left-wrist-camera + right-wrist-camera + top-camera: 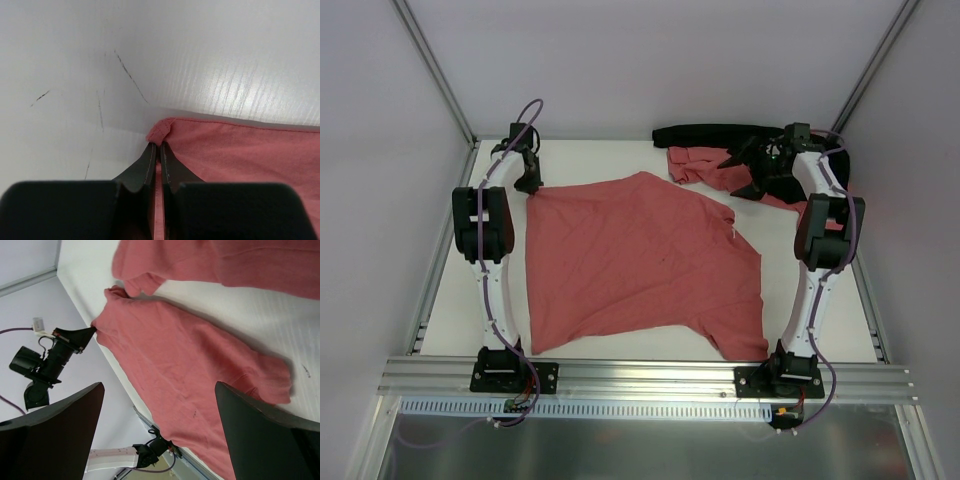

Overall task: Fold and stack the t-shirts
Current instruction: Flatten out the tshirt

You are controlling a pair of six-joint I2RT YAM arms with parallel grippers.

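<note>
One salmon-red t-shirt [640, 265] lies spread flat across the middle of the white table. My left gripper [528, 184] is at its far left corner and is shut on that corner. In the left wrist view the fingers [150, 162] pinch the hem, with a fold of cloth [160, 131] poking out past the tips. More t-shirts lie crumpled in a pile [705, 166] at the back right. My right gripper [744, 174] hangs open over that pile, holding nothing. In the right wrist view its fingers [55, 430] stand wide apart, with the spread shirt [190, 365] seen between them.
A black strip of cloth [710, 133] runs along the back edge behind the pile. White walls close in the table on the left, back and right. An aluminium rail [650, 375] with both arm bases crosses the near edge.
</note>
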